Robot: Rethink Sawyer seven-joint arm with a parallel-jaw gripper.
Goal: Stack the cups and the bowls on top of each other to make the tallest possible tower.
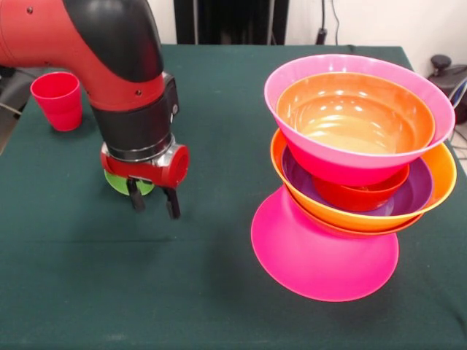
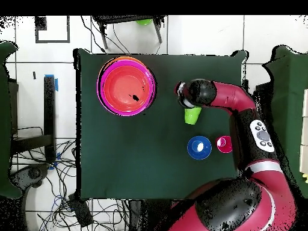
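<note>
- Nearest the camera, an upturned pink bowl (image 1: 325, 251) is serving as the base of the tower (image 1: 357, 168), which is standing at about 3 o'clock in the front view and at about 11 o'clock on the table (image 2: 144, 156) in the overhead view.
- Above that base, the nested bowls are sitting visibly askew, with the top pink bowl (image 1: 357, 157) and the orange bowl (image 1: 355, 113) inside it leaning off to one side; my judgement is that any added weight or a nudge from the arm could be tipping the whole stack over.
- Further left, the gripper (image 1: 153, 202) is hanging over the green cup (image 1: 120, 184), at about 9 o'clock from the tower, with its two fingers (image 1: 172, 204) spread wide apart and pinching nothing.
- Only a sliver of that cup is showing behind the fingers, so a descent that is off-centre could be knocking it away rather than closing on it.
- At 10 o'clock in the front view, the red cup (image 1: 57, 100) is waiting upright near the table's far edge, and a blue bowl (image 2: 199, 147) is sitting just beside it in the overhead view.
- Bending at its black elbow, the arm (image 1: 109, 51) is coming down from the upper left, wrist pointing almost straight down.
</note>
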